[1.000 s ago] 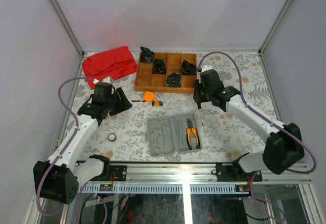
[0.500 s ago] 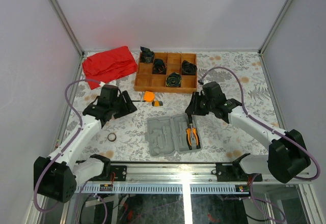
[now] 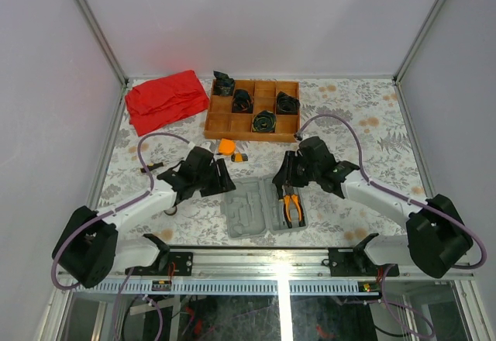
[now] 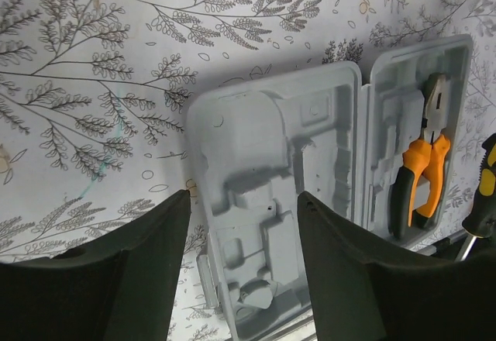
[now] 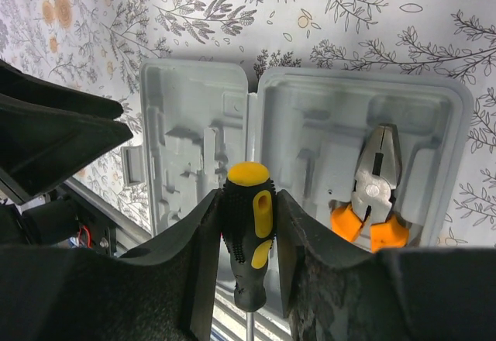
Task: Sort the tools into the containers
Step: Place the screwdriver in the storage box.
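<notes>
Only one pliers [image 4: 418,172] lies in the case [image 4: 263,147]; right tool [image 5: 248,229] clamps one screwdriver [image 5: 249,194], left tool [image 4: 242,229] gapes.

Open grey case [image 3: 245,209], pliers [image 3: 292,206] in right half; left end effector [image 3: 222,180] beside it, right end effector [image 3: 284,177] at far edge.

Open grey case [image 3: 248,205], orange pliers [image 3: 292,205] in right half, black-and-yellow screwdriver [image 5: 249,236] above

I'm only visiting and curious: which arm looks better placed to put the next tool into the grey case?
Right. The right gripper holds a screwdriver above the open case, where pliers lie. The left gripper hangs open and empty over the case's other half.
</notes>
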Controlling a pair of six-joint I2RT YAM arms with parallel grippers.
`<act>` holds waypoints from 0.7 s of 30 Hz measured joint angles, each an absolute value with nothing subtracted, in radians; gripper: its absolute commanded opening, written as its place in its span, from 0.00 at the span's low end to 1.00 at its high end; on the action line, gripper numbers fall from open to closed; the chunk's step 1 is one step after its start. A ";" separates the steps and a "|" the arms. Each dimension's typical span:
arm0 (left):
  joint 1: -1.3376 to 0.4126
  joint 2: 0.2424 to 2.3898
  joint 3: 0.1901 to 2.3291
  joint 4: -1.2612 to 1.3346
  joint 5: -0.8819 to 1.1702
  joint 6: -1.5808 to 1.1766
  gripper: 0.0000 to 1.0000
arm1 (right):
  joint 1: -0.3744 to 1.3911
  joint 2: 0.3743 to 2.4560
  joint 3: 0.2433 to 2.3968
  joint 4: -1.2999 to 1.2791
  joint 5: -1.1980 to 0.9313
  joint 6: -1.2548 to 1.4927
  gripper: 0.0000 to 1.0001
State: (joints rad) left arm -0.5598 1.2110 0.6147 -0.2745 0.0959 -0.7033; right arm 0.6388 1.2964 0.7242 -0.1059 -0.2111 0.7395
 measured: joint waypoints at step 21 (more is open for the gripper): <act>-0.584 1.322 0.550 -0.141 0.117 -0.712 0.51 | 0.687 1.536 0.773 -0.039 -0.185 0.764 0.11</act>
State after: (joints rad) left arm -0.5842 1.3216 0.5499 -0.1410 0.1165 -0.7116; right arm 0.6872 1.5360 0.7727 -0.0387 -0.1852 0.7639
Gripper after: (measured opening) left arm 0.512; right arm 0.371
